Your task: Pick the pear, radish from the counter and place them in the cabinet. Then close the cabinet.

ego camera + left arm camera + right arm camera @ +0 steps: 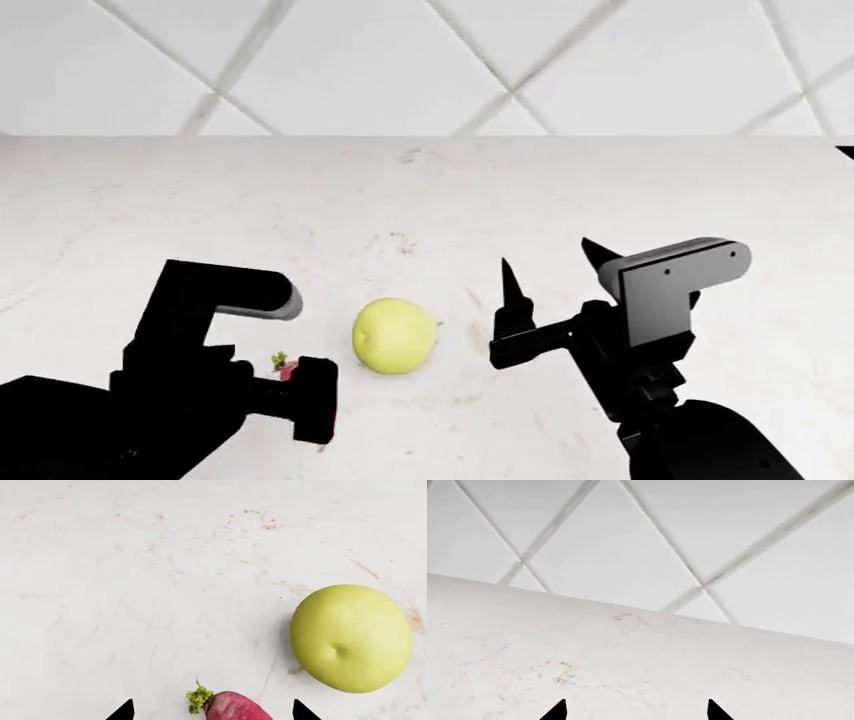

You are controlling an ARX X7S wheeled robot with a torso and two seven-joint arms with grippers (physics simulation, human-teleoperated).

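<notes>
I see my left fingers (pixel 213 711) spread around the radish (pixel 230 706) at lower centre, pear (pixel 351 638) beside it on the bench (pixel 133 580); right fingers (pixel 550 268) spread, empty.

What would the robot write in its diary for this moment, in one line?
left hand: open over radish | right hand: open, empty | pear: on counter | cabinet: unseen
</notes>
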